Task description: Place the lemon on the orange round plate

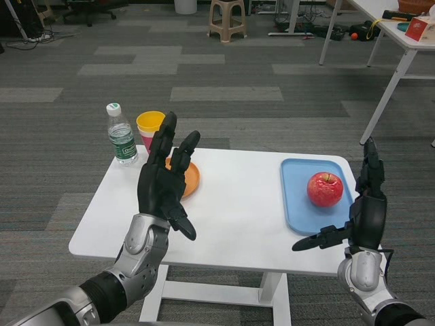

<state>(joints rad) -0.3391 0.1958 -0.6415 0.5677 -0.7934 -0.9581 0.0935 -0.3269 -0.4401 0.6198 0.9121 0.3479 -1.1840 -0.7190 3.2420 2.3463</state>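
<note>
1. Lemon: not visible anywhere in frame; location unknown, can't tell whether hidden behind the left robot hand.
2. Orange round plate (191,178): left of centre on the white worktop (238,210), mostly covered by the raised left robot hand; only its right edge showing.
3. Left robot hand (165,182): lower left of centre, raised above the worktop with back toward the camera, fingers (185,151) pointing up and spread apart, thumb sticking out to lower right. Nothing seen in it from this side; palm side hidden.
4. Right robot hand (366,212): lower right of frame, at the worktop's right edge, fingers extended upward, thumb pointing left. Apart, holding nothing.
5. Blue tray (297,204): right part of the worktop, just left of the right robot hand.
6. Red apple (325,189): sitting in the blue tray, toward its right side, stem up.
7. Water bottle (122,136): upright at the worktop's upper left corner, white cap, green label.
8. Yellow cup (150,125): just right of the bottle, stacked in a pink one, partly behind the left robot hand's fingers.
9. Background: grey carpet tiles, plastic stool (227,19) at top centre, second white table (401,41) at upper right.
</note>
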